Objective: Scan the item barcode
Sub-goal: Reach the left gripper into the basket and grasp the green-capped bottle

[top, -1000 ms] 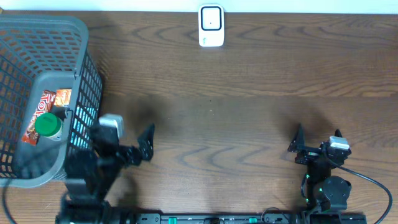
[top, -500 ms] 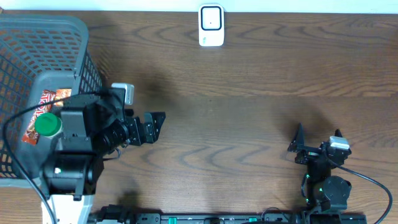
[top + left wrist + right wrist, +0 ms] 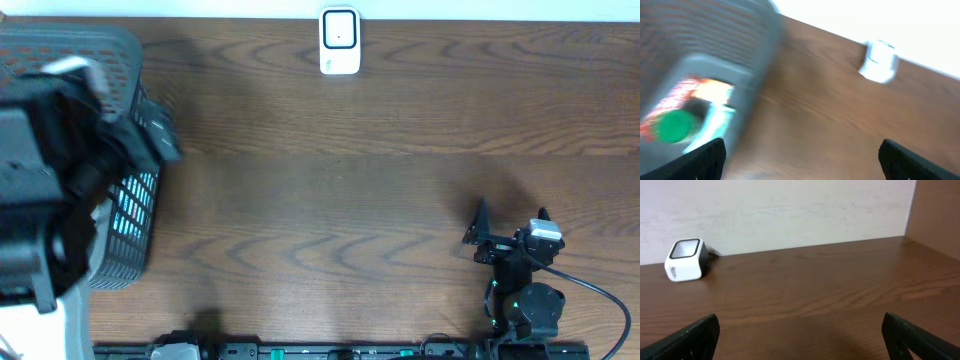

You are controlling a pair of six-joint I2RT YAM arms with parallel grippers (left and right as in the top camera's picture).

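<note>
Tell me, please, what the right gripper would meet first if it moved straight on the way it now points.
Nothing nearby: the open right gripper points across the wooden table toward the pale wall. The white barcode scanner sits left of that line, so it would probably be missed.

Dark wooden table (image 3: 400,200) (grain running sideways) meets a pale wall (image 3: 790,210).

left arm (image 3: 40,180) swung up big and blurry over the basket (image 3: 130,215), hides the green-capped bottle (image 3: 674,125) from overhead now, left gripper (image 3: 800,160) gone from the tabletop (image 3: 350,200) to the basket's edge
</note>
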